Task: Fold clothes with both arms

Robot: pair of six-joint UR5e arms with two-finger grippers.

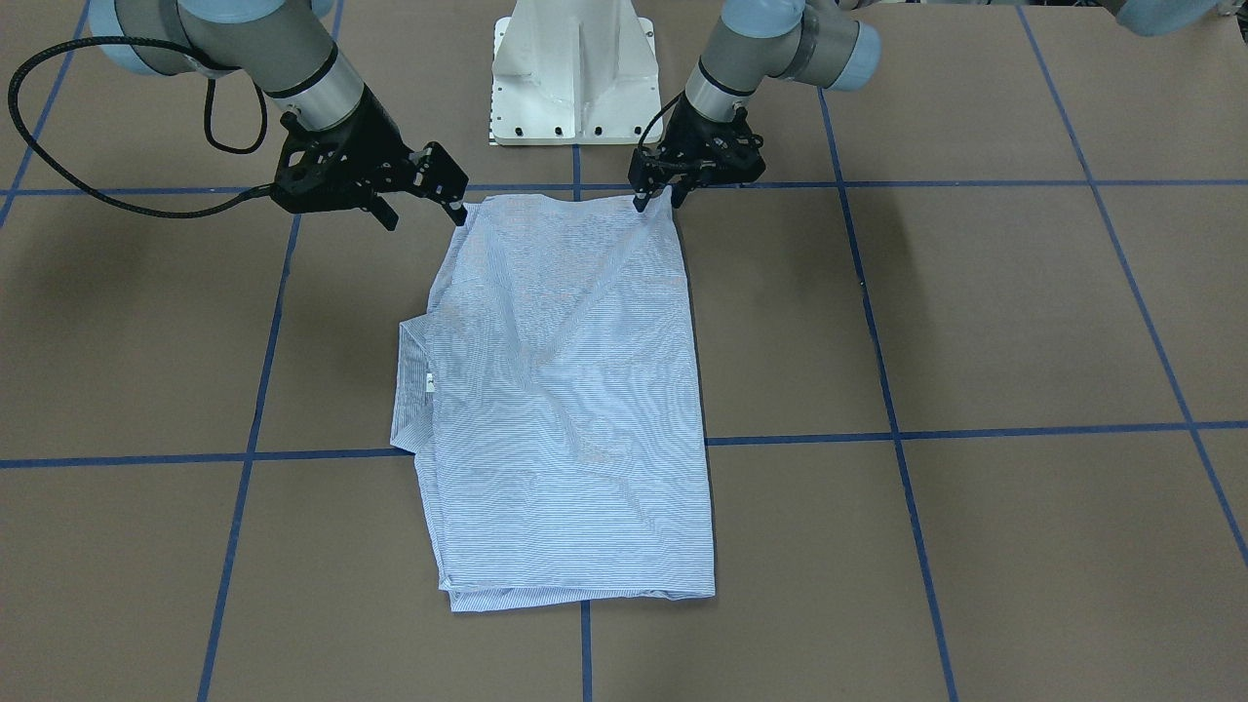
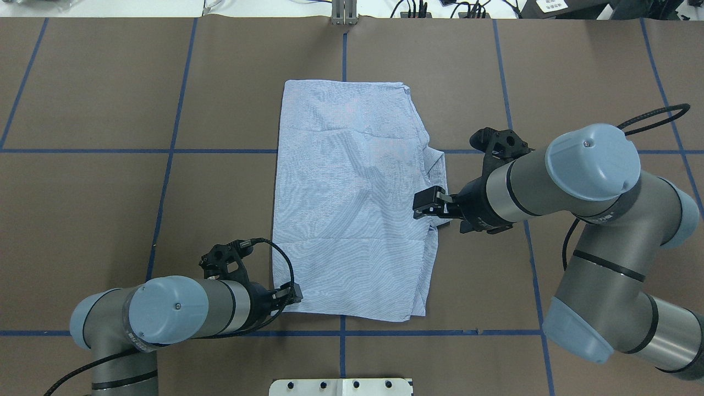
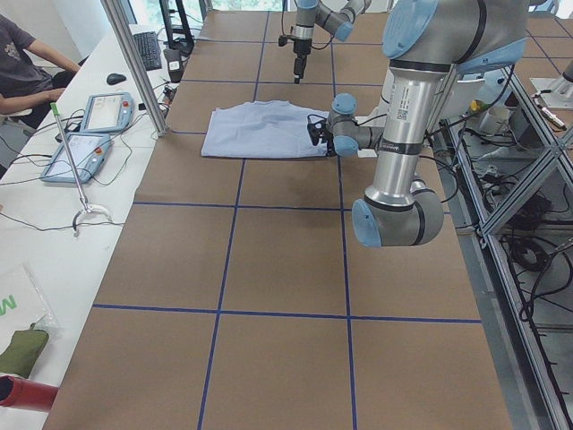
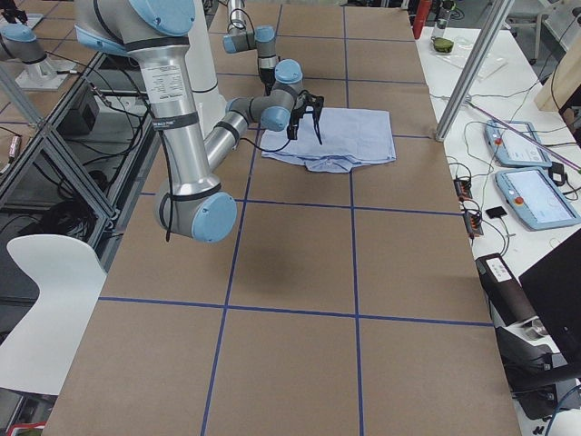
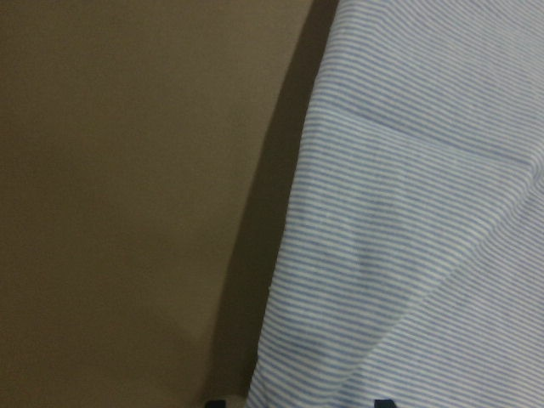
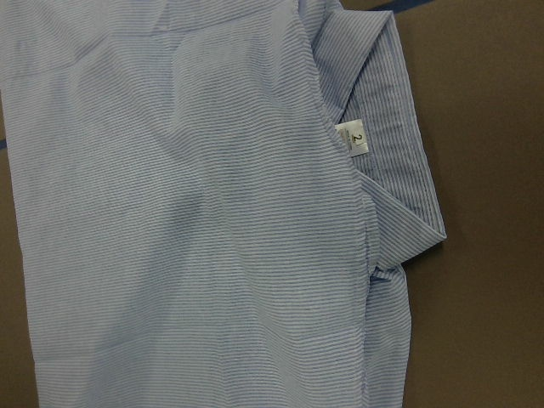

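Observation:
The light blue striped shirt [image 1: 565,409] [image 2: 346,209] lies flat on the table, folded into a long rectangle. Its collar [image 1: 409,390] [image 6: 399,170], with a white tag [image 6: 355,140], sticks out on my right side. My left gripper [image 1: 657,202] [image 2: 298,297] is low and open at the shirt's near left corner, and the cloth edge [image 5: 280,340] runs between its fingertips. My right gripper [image 1: 424,214] [image 2: 426,212] hangs open above the shirt's right edge, holding nothing. The right wrist view shows cloth, collar and some table.
The white pedestal base [image 1: 573,78] stands just in front of the shirt's near edge. Blue tape lines cross the brown table [image 2: 110,209]. Teach pendants [image 3: 103,112] lie on a side bench beyond the far edge, where a seated person [image 3: 22,63] shows.

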